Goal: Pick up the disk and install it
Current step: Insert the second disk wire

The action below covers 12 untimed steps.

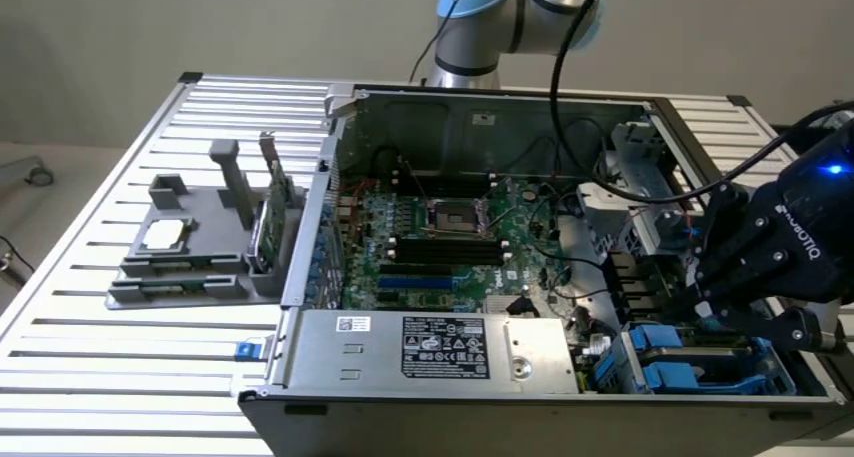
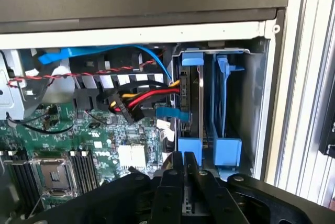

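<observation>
The disk (image 2: pixel 191 103) stands on edge in its blue carrier inside the drive bay at the corner of the open computer case (image 1: pixel 320 367), cables (image 2: pixel 149 98) plugged into its side. Just above it, the gripper (image 2: pixel 183 174) has its fingers pressed together, holding nothing.

An open computer case (image 1: pixel 534 237) is laid on a slatted metal worktop (image 1: pixel 120 347), with a green motherboard (image 1: pixel 441 237) exposed inside. A grey fixture (image 1: pixel 187 257) is set at the exterior view's left, where a thin green circuit card (image 1: pixel 274 222) is held upright and a small square silver chip (image 1: pixel 166 235) is seated
</observation>
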### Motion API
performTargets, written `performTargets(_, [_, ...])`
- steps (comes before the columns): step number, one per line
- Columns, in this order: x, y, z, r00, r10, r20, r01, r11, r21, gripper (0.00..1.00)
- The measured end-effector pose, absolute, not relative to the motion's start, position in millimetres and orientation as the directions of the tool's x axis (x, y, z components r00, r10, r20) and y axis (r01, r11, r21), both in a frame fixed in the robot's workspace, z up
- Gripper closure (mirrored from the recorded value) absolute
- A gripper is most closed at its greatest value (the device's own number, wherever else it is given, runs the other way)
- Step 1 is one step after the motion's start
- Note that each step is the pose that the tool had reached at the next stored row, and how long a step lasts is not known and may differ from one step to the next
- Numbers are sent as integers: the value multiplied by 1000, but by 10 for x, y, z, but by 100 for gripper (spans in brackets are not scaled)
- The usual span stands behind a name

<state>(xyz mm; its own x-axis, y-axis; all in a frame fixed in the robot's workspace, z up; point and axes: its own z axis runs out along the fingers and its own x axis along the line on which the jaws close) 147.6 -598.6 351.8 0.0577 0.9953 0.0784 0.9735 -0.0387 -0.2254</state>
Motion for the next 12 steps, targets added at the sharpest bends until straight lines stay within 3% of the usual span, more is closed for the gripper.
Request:
performTargets(1, [1454,-5985,3529,58,995,78,973,-39,-225,89])
performTargets(12, [1294,-5984,3571,58,995,80,974,-38,-225,89])
